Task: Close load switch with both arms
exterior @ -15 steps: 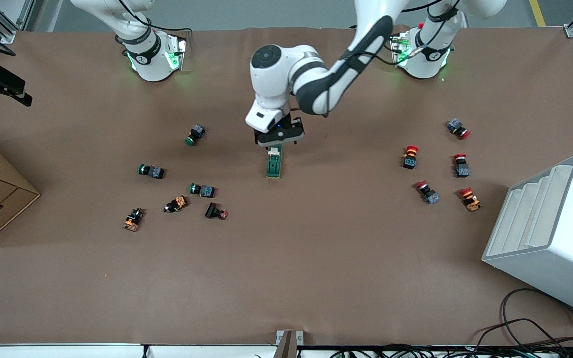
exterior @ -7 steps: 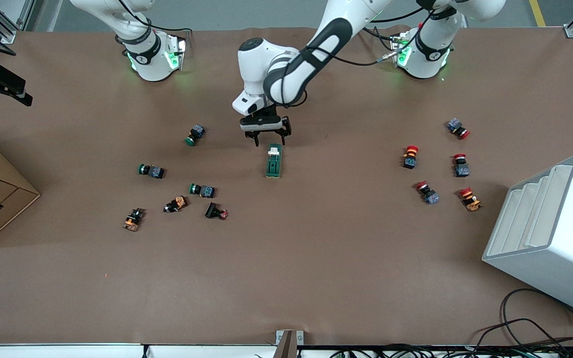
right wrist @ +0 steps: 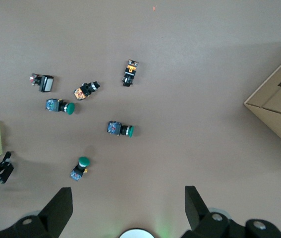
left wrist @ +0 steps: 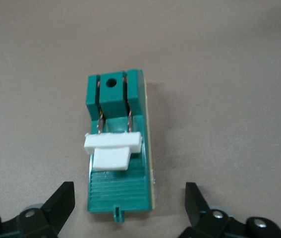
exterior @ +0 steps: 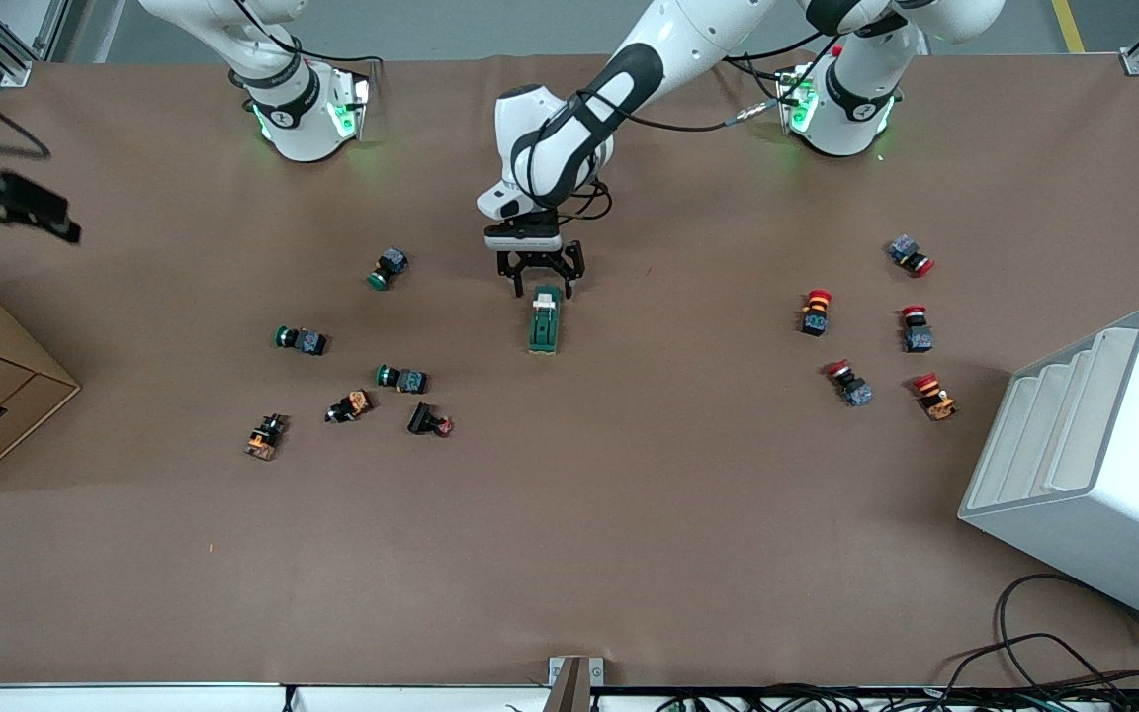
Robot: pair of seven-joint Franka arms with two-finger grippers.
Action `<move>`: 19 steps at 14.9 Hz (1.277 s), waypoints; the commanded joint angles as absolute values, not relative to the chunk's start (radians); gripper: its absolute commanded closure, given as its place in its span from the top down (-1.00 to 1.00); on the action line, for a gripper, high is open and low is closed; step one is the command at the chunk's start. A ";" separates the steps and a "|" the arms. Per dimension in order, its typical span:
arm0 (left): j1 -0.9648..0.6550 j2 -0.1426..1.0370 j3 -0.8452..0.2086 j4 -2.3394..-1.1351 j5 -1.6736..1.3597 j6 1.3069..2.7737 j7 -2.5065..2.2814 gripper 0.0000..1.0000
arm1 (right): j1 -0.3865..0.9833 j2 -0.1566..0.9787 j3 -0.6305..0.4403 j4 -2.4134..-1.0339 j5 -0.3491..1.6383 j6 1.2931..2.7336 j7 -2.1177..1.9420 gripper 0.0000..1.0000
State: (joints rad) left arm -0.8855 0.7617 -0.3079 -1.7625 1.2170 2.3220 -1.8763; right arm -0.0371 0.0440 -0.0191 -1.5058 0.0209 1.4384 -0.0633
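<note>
Switch (exterior: 544,320) lies flat on the table (exterior: 569,554) at upper centre of the front frame, white lever (left wrist: 112,148) raised. Left gripper (exterior: 540,283) hangs just over its end toward the bases, jaws apart; right gripper (right wrist: 125,208) is high over the green buttons (right wrist: 120,129), jaws apart (arm waiting). I'd straddle the green body squarely and clamp below the lever, so the other arm can press it shut.

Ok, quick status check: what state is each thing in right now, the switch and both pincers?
load switch: flat on the table, free of both pincers, cream lever across its body
left pincer: open, at the switch's end toward the robot bases
right pincer: open, high over the green-capped push buttons, holding nothing
</note>
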 commanded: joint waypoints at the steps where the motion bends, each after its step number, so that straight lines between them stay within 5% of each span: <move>1: -0.884 0.735 -0.302 -1.807 1.242 2.335 -1.995 0.96 | -0.037 0.147 -0.014 -1.489 0.003 1.502 -0.067 1.00; 5: -0.885 0.735 -0.304 -1.845 1.379 2.336 -2.196 0.97 | 0.014 0.169 -0.012 -1.512 0.018 1.565 0.093 1.00; 13: -0.900 0.719 -0.310 -1.907 1.428 2.326 -2.244 0.95 | 0.337 0.222 -0.011 -1.571 0.020 1.676 0.880 1.00; 19: -0.931 0.732 -0.310 -1.942 1.593 2.299 -2.472 0.95 | 0.564 0.233 -0.011 -1.802 0.052 2.036 1.476 1.00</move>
